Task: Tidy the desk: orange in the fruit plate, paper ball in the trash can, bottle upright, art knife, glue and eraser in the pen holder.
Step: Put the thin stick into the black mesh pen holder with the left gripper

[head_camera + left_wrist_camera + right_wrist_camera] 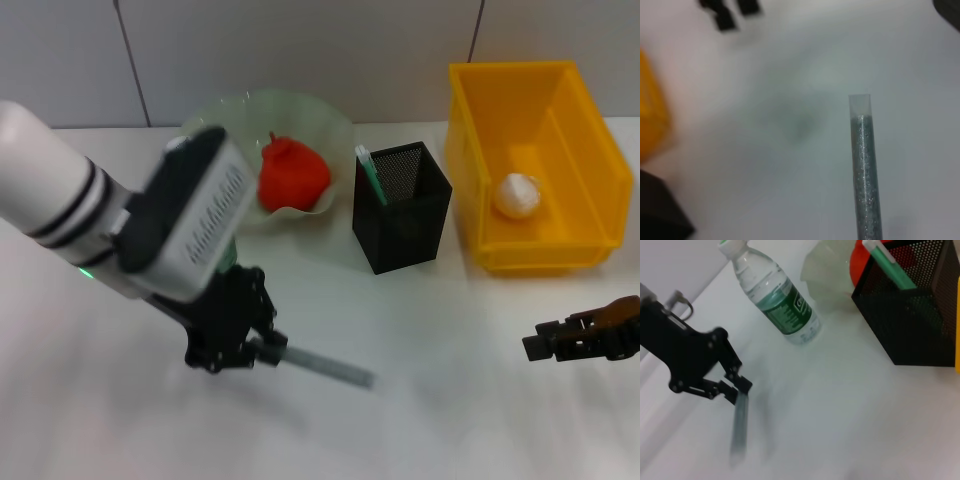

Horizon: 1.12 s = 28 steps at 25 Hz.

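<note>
My left gripper point(268, 350) is shut on the glue point(325, 366), a thin silvery glitter tube point(865, 170) held level just above the table, in front of the pen holder. The black mesh pen holder point(405, 215) has the green art knife point(370, 172) standing in it. The orange point(293, 175) lies in the pale green fruit plate point(330, 120). The white paper ball point(518, 196) rests in the yellow trash can point(470, 140). The bottle point(785, 300) stands on its base beside the plate; my left arm hides most of it in the head view. The eraser is out of view. My right gripper point(537, 345) hovers open at the front right.
The left forearm point(60, 190) reaches across the left side of the table. White tabletop point(450, 400) lies bare between the two grippers. A tiled wall point(300, 40) rises behind the plate and the bin.
</note>
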Each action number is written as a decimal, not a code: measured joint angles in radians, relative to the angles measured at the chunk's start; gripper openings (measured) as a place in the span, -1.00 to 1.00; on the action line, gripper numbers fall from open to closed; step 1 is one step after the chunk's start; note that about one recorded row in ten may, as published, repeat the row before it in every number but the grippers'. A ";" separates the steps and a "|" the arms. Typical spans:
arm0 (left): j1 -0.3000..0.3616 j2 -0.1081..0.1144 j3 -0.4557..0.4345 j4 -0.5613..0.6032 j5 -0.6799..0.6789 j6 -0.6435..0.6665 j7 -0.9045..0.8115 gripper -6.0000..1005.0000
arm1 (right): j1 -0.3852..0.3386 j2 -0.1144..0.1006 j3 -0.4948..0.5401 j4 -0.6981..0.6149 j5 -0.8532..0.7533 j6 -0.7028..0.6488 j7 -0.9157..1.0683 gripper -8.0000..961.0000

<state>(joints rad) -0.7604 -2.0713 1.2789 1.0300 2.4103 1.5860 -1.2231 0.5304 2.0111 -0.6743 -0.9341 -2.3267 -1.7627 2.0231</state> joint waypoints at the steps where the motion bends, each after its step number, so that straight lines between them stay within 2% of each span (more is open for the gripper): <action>1: 0.016 0.000 -0.046 0.036 -0.018 0.029 -0.005 -0.68 | -0.001 0.000 0.004 -0.004 0.005 -0.011 -0.001 -0.05; 6: 0.085 0.002 -0.168 0.129 -0.105 0.062 -0.039 -0.67 | -0.024 0.001 0.008 -0.037 0.017 -0.033 -0.004 -0.05; 8: 0.085 0.002 -0.168 0.129 -0.105 0.062 -0.039 -0.66 | -0.052 0.005 0.010 -0.067 0.041 -0.039 -0.011 -0.05; 9: 0.110 0.002 -0.213 0.152 -0.153 0.063 -0.054 -0.66 | -0.069 0.006 0.010 -0.085 0.060 -0.042 -0.020 -0.05; 10: 0.165 0.005 -0.324 0.161 -0.330 0.062 -0.085 -0.66 | -0.084 0.007 0.010 -0.099 0.077 -0.046 -0.029 -0.05; 14: 0.203 0.003 -0.383 0.115 -0.499 0.036 -0.131 -0.65 | -0.163 0.011 0.021 -0.164 0.183 -0.087 -0.095 -0.05; 16: 0.216 0.001 -0.379 0.075 -0.578 0.002 -0.145 -0.64 | -0.208 0.012 0.056 -0.202 0.273 -0.138 -0.146 -0.05; 20: 0.228 -0.002 -0.337 -0.036 -0.742 -0.083 -0.143 -0.63 | -0.225 0.012 0.087 -0.240 0.306 -0.188 -0.169 -0.05; 21: 0.223 -0.001 -0.295 -0.108 -0.824 -0.139 -0.122 -0.63 | -0.226 0.012 0.095 -0.250 0.307 -0.200 -0.171 -0.05; 25: 0.209 -0.003 -0.230 -0.196 -0.904 -0.203 -0.075 -0.62 | -0.226 0.009 0.100 -0.261 0.305 -0.228 -0.167 -0.05; 26: 0.195 -0.004 -0.179 -0.266 -0.986 -0.248 -0.018 -0.62 | -0.226 0.007 0.099 -0.262 0.304 -0.238 -0.166 -0.05; 28: 0.186 -0.004 -0.153 -0.300 -1.031 -0.272 0.010 -0.62 | -0.226 0.006 0.099 -0.264 0.298 -0.241 -0.166 -0.05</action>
<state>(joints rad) -0.5739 -2.0755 1.1256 0.7297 1.3792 1.3136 -1.2131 0.3039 2.0173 -0.5757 -1.1980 -2.0287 -2.0041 1.8571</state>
